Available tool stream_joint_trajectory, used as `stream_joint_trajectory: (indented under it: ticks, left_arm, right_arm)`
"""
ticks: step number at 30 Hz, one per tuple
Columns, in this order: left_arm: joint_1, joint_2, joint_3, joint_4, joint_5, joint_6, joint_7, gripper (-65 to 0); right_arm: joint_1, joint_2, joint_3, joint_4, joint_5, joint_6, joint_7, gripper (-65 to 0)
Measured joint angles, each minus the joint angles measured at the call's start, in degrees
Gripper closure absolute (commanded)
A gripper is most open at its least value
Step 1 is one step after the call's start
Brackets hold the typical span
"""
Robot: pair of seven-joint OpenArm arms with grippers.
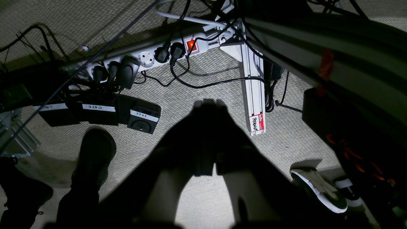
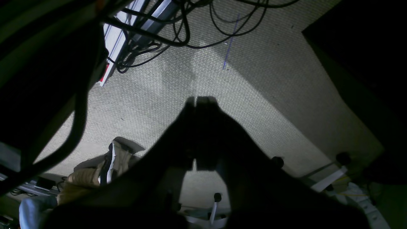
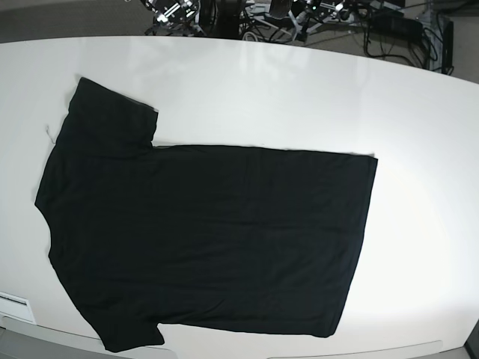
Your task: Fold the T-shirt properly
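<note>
**Black T-shirt lies flat on the table while both grippers hang closed over the floor**

In your base view, the T-shirt (image 3: 202, 232) is spread plain side up across the white table (image 3: 299, 97), no print showing. Its shoulder end sits at the left, with one short sleeve (image 3: 108, 120) pointing toward the far left corner and the other sleeve (image 3: 131, 329) reaching the near edge. The body runs rightward to a straight hem (image 3: 359, 239) that stops well short of the table's right side. Neither arm appears in this view, and nothing touches the cloth.

Your right wrist view looks down on grey carpet (image 2: 254, 95), where the right gripper (image 2: 202, 100) shows as a dark silhouette, its fingertips pressed together and holding nothing. Black cables (image 2: 178, 35) trail across the top, and a tan shoe (image 2: 117, 159) sits at lower left.

Your left wrist view shows the left gripper (image 1: 210, 102) likewise closed and empty above the carpet. To its left lie a white power strip (image 1: 149, 57) with a lit red switch and black pedal boxes labelled "ZERO" (image 1: 98, 111) and "STOP" (image 1: 143, 117). To its right stands a metal rail (image 1: 254, 92) tagged "PEANUT", with a white-soled shoe (image 1: 318, 187) beyond.
</note>
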Motion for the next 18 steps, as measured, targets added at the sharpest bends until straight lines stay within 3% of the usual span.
stream_joint_trajectory:
  ticks: [3,4,6,11,15,18]
  left_arm:
    - [0.02,0.00,0.00,0.00,-0.02,0.00,0.00,0.0]
    - [0.02,0.00,0.00,0.00,-1.09,0.00,0.07,0.0]
    - [0.02,-0.11,0.00,0.04,-6.23,-0.02,1.05,0.0]
    - [0.20,-0.94,0.00,1.90,-9.31,-0.15,3.21,0.0]
    - [0.17,-1.38,0.00,3.63,-9.31,-0.17,7.56,0.0]
    - [1.09,-1.40,0.00,6.21,-5.57,-0.83,9.38,0.0]
  right_arm:
    - [-0.02,0.00,0.00,0.02,1.20,-1.81,-0.22,0.0]
    - [0.00,-0.04,0.28,0.04,3.34,-4.00,-1.20,0.0]
    - [0.00,-0.02,3.10,0.04,8.31,-4.39,-1.79,0.0]
    - [-0.22,-0.37,19.23,0.13,14.29,3.85,-2.86,0.0]
    - [-0.57,-0.17,31.01,0.31,11.56,9.22,-4.00,0.0]
    - [-1.20,0.22,34.86,0.33,8.09,11.76,-5.09,0.0]
